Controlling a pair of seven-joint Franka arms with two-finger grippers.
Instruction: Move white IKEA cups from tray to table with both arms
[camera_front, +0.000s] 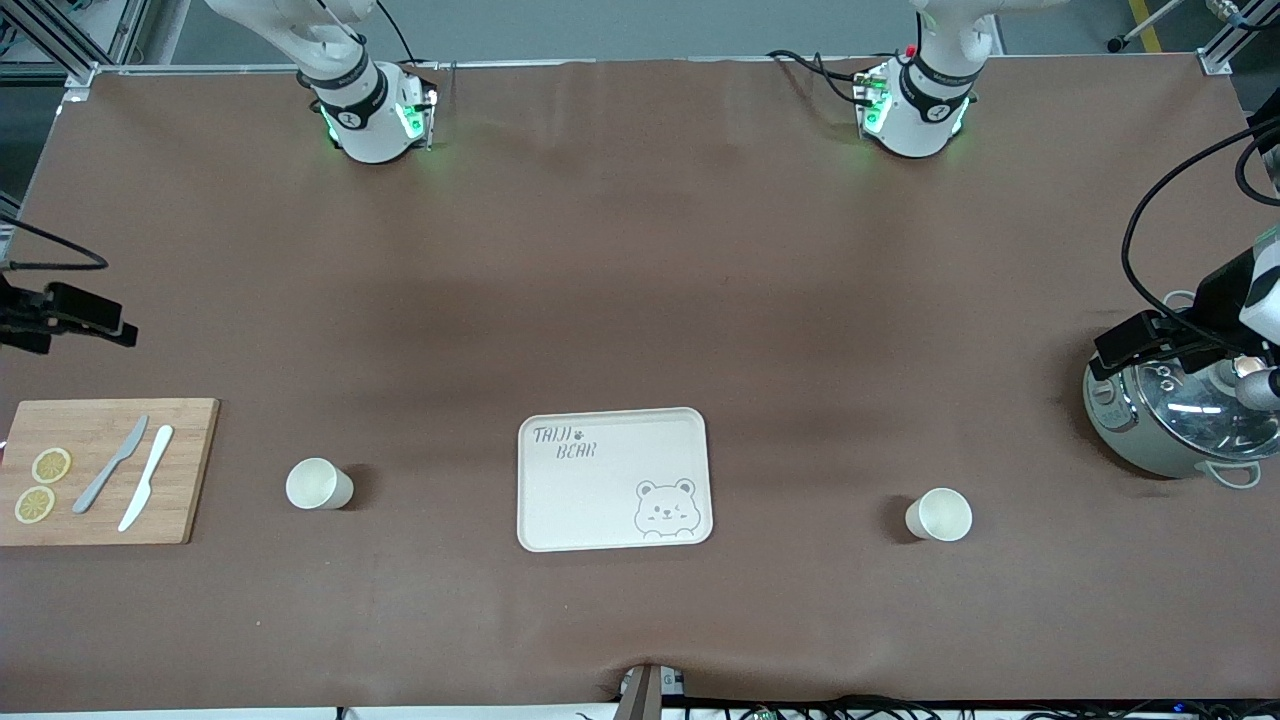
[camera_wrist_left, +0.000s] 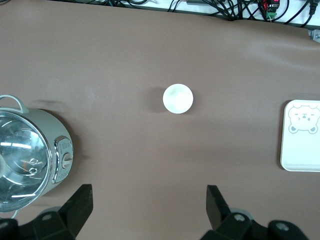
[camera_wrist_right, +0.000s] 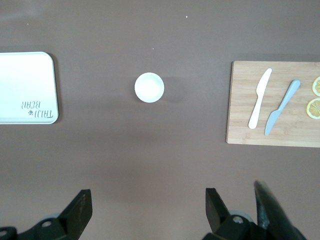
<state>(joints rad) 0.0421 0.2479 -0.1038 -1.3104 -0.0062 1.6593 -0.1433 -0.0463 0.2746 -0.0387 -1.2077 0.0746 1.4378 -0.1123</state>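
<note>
Two white IKEA cups stand upright on the brown table, one on each side of the tray. One cup (camera_front: 319, 484) is toward the right arm's end and shows in the right wrist view (camera_wrist_right: 149, 87). The other cup (camera_front: 939, 515) is toward the left arm's end and shows in the left wrist view (camera_wrist_left: 178, 98). My right gripper (camera_wrist_right: 147, 196) is open and empty, high over bare table, apart from its cup. My left gripper (camera_wrist_left: 148, 194) is open and empty, high over bare table beside the pot. Both hands show at the edges of the front view, the right gripper (camera_front: 118, 328) and the left gripper (camera_front: 1112, 352).
A cream bear-printed tray (camera_front: 600, 500) lies between the cups. A wooden board (camera_front: 190, 470) with a grey knife (camera_front: 110, 465), a white knife (camera_front: 146, 478) and lemon slices (camera_front: 51, 465) lies at the right arm's end. A glass-lidded pot (camera_front: 1180, 420) stands at the left arm's end.
</note>
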